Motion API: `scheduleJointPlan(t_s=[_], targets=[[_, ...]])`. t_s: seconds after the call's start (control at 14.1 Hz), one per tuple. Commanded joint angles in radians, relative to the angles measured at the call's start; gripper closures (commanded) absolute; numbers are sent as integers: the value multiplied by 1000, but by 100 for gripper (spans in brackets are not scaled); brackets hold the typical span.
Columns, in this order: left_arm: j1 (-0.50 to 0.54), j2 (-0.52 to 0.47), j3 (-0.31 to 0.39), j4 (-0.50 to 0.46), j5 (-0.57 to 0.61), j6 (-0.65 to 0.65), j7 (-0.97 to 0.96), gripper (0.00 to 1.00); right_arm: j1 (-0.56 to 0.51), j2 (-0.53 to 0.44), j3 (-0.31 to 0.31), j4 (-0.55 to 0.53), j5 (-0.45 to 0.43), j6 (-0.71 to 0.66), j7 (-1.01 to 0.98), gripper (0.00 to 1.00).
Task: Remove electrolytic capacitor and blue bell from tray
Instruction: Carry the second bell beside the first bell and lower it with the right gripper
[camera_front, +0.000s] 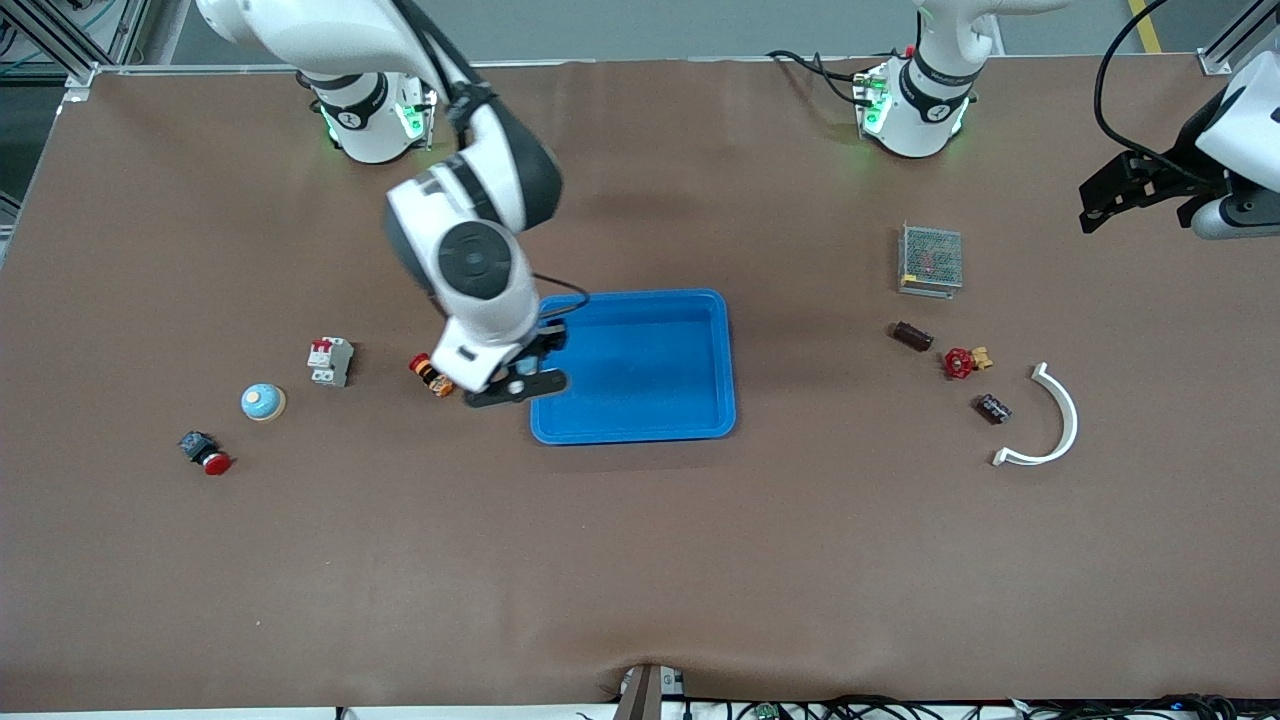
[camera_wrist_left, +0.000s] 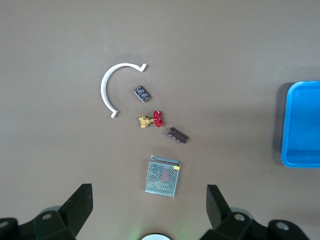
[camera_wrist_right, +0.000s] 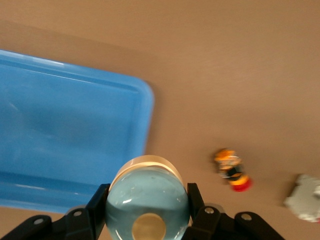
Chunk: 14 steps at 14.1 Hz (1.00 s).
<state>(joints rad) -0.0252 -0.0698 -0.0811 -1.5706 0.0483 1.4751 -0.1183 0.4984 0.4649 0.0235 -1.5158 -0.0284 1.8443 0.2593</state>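
Brown table (camera_front: 640, 560) under blue tray (camera_front: 722, 350), scattered parts.

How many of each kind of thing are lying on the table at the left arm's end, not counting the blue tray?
Capacitors: 2
Red-handled valve: 1
Metal mesh power supply: 1
White curved bracket: 1
Total: 5

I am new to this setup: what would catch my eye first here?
The blue tray at the table's middle stands out, with the right end effector shut on a pale-blue bell at its edge. The left end effector waits open over the left arm's end of the table.
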Motion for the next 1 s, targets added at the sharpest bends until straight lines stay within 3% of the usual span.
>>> scheduleJointPlan(t_s=[0.0, 0.64, 0.92], targets=[[-2, 8, 6, 18, -21, -6, -6, 0, -70, -46, 13, -18, 13, -33, -145, 53], [-2, 13, 6, 12, -19, -5, -4, 0, -253, -65, 9, -64, -4, -22, -538, 53], [-2, 22, 6, 12, -18, -4, -3, 0, -307, -84, 9, -160, -4, 74, -644, 53]])
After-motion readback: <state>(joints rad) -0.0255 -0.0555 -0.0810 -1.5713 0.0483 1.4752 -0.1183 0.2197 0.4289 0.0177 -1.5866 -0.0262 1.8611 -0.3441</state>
